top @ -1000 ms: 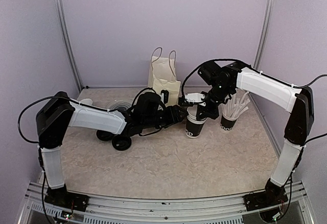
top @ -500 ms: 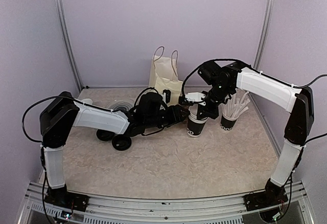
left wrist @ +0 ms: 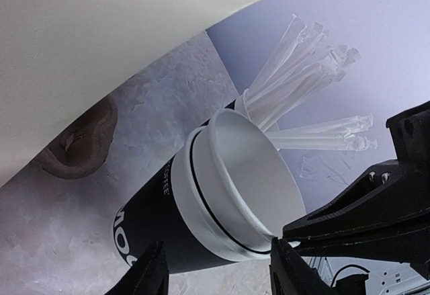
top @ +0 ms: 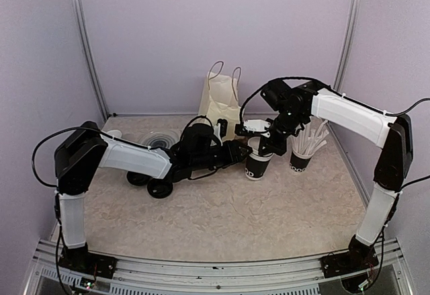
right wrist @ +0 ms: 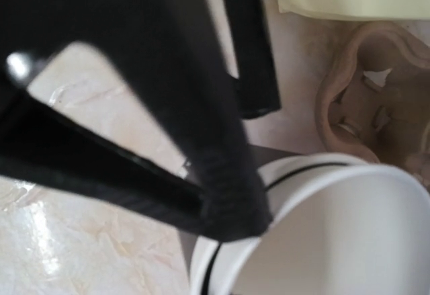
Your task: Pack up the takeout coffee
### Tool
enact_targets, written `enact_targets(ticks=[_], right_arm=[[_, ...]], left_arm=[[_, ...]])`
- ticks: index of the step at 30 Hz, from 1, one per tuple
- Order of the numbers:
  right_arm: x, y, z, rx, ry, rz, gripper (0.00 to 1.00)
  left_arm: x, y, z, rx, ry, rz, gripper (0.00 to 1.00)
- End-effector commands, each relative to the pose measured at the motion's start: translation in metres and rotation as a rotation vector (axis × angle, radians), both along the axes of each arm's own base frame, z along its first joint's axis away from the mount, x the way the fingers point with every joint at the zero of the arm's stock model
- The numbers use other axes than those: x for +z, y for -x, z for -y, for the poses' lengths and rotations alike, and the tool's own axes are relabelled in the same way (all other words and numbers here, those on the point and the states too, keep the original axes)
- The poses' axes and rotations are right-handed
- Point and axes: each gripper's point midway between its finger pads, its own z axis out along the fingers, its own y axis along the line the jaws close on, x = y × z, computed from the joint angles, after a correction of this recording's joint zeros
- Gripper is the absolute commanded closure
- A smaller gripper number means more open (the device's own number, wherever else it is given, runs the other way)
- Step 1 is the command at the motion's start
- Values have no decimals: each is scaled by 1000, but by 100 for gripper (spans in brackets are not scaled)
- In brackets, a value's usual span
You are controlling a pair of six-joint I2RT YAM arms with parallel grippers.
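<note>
**A:** Top external first. Where is the coffee cup?

**B:** The black cup (top: 256, 167) stands on the table (top: 235, 228) toward its far right. It is just in front of the cream paper bag (top: 222, 103) at the far edge, with its white inside showing. The straw cup (top: 299, 160) stands near it on the right-edge side. Two black lids (top: 160, 188) lie apart from it, toward the left edge.

**A:** And the arms?

**B:** Both reach the cup. The left gripper (top: 245, 155) comes in from the left at its side. The right gripper (top: 264, 151) comes down onto its rim.

**A:** What does the left wrist view show?

**B:** Its own two fingers (left wrist: 153, 271) stand about half spread, both on the near side of the cup, one toward its base and one by its rim. I cannot tell whether the pads touch the wall. A second white rim sits inside the outer one, as if one cup were nested in another. The other arm's fingers come to a point on that rim at the lower right. The white straws (left wrist: 302, 87) fan out behind. A brown moulded shape (left wrist: 80, 140) lies on the table below the bag's edge.

**A:** And the right wrist view?

**B:** It is blurred and very close. The dark fingers are pressed together, with their tips on the white rim, so they are pinching the cup's edge. The brown shape lies beyond the rim, and a corner of the bag is at the top.
</note>
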Motion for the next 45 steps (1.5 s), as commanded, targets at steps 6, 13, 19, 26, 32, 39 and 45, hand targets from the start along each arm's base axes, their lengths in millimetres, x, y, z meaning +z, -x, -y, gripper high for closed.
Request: enact_targets(ticks=[6,13,19,26,32,39,45], right_arm=[[13,-11,-1,-20,-50,19,100],[12,-6,-4,-1,-57,-3,100],[18,-5,-5,2,-71,1,100],[25,0,-4,15,-84,-1,100],[26,2,1,12,-65,11,100],[55,7,11,19,-64,65,100],[75,22,15,54,-99,93,100]], left_arm=[[2,0,-1,9,-1,16,44],[-5,-5,2,16,-9,-3,49],[-12,-10,0,40,-15,-27,52],[-28,-21,-1,80,-64,-71,52],[-37,-27,-2,101,-95,-84,51],[-7,-20,-12,89,-105,3,46],[26,2,-40,72,-166,74,41]])
